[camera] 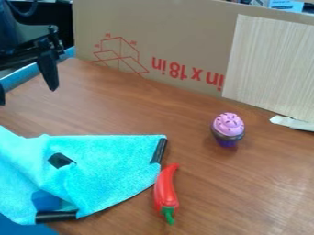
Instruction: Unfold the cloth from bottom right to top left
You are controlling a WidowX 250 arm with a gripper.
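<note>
The one view looks from above the near side of the brown wood-grain table (245,183), slanting down across the table toward the upright tan cardboard panel (184,32) behind it. It is close enough that the table runs past the frame's bottom and right edges.

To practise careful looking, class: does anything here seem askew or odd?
The cloth lies rumpled at lower left, not spread flat. The red lettering on the cardboard behind is upside down, so that panel looks inverted. Nothing looks spilled.
</note>
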